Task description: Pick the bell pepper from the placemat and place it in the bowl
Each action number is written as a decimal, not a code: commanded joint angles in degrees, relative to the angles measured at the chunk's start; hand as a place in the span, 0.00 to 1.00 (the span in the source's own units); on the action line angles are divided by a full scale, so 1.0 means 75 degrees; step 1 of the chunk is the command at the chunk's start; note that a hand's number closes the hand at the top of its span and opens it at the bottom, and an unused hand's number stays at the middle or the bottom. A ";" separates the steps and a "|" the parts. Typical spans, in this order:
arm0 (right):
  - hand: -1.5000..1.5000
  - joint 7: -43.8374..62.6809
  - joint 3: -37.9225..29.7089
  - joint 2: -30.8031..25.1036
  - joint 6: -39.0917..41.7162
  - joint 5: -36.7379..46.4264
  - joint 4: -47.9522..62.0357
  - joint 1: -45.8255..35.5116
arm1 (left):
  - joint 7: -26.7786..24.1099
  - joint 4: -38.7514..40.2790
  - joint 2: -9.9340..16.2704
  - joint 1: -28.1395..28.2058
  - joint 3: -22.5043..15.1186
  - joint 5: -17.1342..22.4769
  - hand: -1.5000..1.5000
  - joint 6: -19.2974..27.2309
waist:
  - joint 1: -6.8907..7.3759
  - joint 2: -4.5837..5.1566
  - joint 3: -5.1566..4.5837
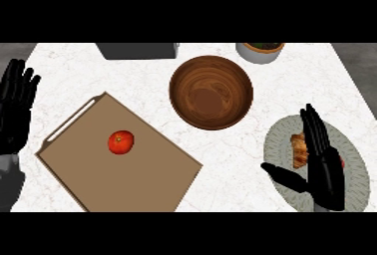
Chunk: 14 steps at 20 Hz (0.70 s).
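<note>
The bell pepper [120, 142] (on the placemat [110, 172]) lies partly hidden behind the right hand [324, 169].

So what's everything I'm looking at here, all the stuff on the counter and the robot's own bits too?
pepper: one, red, on the placemat, partly hidden behind the right hand
tomato: one, red, on the cutting board, nearer its left side
cutting board: one, brown, lying at an angle on the counter's left half
bowl: one, dark brown wood, empty, centre back
placemat: one, grey speckled, right side, partly under the right hand
pastry: one, golden brown, on the placemat
pot: one, pale grey with something green inside, back right, cut by the view's top
box: one, dark grey, back left of centre, cut by the view's top
counter: one, white marbled
left hand: black, open, fingers up, at the left edge
right hand: black, open, over the placemat
</note>
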 commanded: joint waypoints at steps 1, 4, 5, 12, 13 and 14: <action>0.00 0.1821 -0.0132 -0.0620 0.0307 0.1595 -0.1024 0.0633 | 0.0023 -0.0196 0.0030 0.0086 0.0094 0.0091 0.50 -0.0101 | -0.0022 -0.0013 -0.0011; 0.00 0.3095 -0.0171 -0.0953 0.1241 0.2237 -0.2299 0.1284 | -0.0231 0.0033 0.0005 0.0288 0.0143 0.0025 0.50 -0.0160 | -0.0148 -0.0035 -0.0031; 0.00 0.3693 -0.0277 -0.1034 0.1814 0.2345 -0.2518 0.1156 | -0.0093 -0.0081 -0.0053 0.0297 0.0055 -0.0046 0.50 -0.0030 | -0.0076 -0.0025 -0.0029; 0.00 0.6122 0.0232 -0.1684 0.5301 0.2299 -0.3893 0.1560 | 0.0149 -0.0080 0.0043 -0.0170 0.0048 -0.0068 0.50 -0.0063 | 0.0063 0.0052 -0.0012; 0.00 0.6363 -0.0236 -0.2085 0.5895 0.1869 -0.4370 0.1511 | -0.0054 -0.0256 -0.0165 0.0144 -0.0057 -0.0067 0.50 -0.0084 | 0.0115 0.0037 -0.0009; 0.00 0.6756 0.0067 -0.2023 0.6351 0.1950 -0.4599 0.1452 | -0.0057 -0.0194 -0.0172 -0.0013 -0.0021 -0.0129 0.50 0.0014 | 0.0134 0.0053 -0.0007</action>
